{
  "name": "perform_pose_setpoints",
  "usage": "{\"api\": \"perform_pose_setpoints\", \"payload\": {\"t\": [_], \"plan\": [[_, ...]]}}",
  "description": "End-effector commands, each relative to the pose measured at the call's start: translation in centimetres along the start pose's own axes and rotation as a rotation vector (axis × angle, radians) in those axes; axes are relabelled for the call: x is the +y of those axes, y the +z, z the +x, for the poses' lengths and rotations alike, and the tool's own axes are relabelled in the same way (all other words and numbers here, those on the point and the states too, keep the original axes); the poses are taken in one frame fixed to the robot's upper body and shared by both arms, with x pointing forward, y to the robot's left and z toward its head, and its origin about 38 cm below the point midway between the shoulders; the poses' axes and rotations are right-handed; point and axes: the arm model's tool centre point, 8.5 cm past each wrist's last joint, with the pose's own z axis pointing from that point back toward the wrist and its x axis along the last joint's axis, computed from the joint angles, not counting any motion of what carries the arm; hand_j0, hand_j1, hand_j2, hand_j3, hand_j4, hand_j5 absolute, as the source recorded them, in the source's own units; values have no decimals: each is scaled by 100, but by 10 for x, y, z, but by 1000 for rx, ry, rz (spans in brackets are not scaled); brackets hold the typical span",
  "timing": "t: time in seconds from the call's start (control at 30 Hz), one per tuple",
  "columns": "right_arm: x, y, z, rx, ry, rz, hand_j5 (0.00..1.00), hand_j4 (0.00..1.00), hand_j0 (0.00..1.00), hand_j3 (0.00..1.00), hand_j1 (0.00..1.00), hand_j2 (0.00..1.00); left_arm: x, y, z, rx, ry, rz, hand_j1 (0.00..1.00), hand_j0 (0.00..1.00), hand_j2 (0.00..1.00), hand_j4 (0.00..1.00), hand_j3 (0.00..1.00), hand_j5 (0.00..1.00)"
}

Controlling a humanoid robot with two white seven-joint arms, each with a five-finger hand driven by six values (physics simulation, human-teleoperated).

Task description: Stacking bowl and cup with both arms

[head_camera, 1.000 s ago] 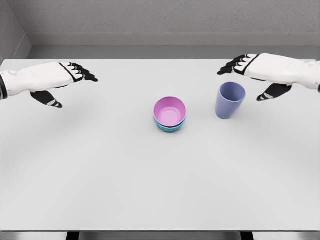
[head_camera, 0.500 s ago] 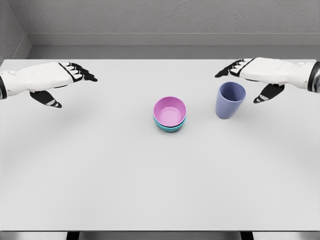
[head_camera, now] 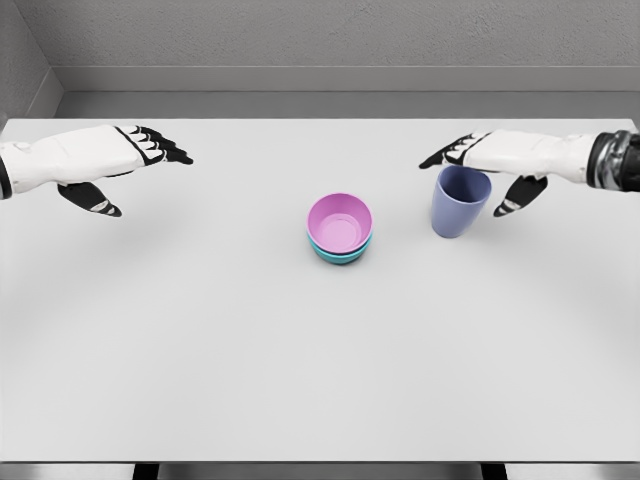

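- White table (head_camera: 200,350): flat surface filling most of the head view, with a grey wall (head_camera: 320,35) behind its far edge.
- Pink bowl (head_camera: 339,221): sits upright near the middle of the table, nested inside a teal bowl (head_camera: 340,256) (only the teal rim and lower wall show beneath it). The two form one stack.
- Cup (head_camera: 460,201): blue-violet, upright, mouth facing up, standing on the table to the right of the bowl stack and apart from it.
- Right hand (head_camera: 497,160): enters from the right edge and hovers at the cup's far rim. Fingers are extended and spread, pointing left over the far side of the rim; the thumb hangs down on the cup's right side. The hand is released and grasps nothing. Contact between the hand and the rim cannot be determined from this view.
- Left hand (head_camera: 105,160): enters from the left edge and hovers above the table's far left area, well apart from the bowls and the cup. Fingers are extended toward the right, thumb angled downward; the hand is released and holds nothing.
- Task status: the cup stands outside the bowl stack, not yet placed in it.
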Motion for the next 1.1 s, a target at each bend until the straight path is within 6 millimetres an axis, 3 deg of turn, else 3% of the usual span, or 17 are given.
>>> {"api": "perform_pose_setpoints", "payload": {"t": [0.0, 0.27, 0.83, 0.87, 0.93, 1.07], "plan": [[7, -4, -3, 3, -19, 16, 100, 100, 100, 100, 100, 100, 1, 1, 0, 1, 5, 4, 100, 100, 100, 100, 100, 100], [1, -15, -4, 3, -21, 19, 100, 100, 100, 100, 100, 100, 0, -1, 0, -2, 7, 3, 100, 100, 100, 100, 100, 100], [18, -24, -16, 28, -62, 62, 100, 100, 100, 100, 100, 100, -1, -1, 0, -2, 10, 6, 100, 100, 100, 100, 100, 100], [18, -24, -15, 27, -61, 62, 96, 96, 96, 96, 96, 96, -2, -1, 0, -2, 11, 5, 100, 100, 100, 100, 100, 100], [18, -24, -15, 25, -58, 62, 75, 75, 75, 75, 75, 75, -2, -1, 0, -2, 11, 5, 100, 100, 100, 100, 100, 100], [19, -25, -14, 24, -56, 67, 72, 72, 72, 72, 72, 72, -2, -1, 0, -2, 11, 3, 100, 100, 100, 100, 100, 100]]}}
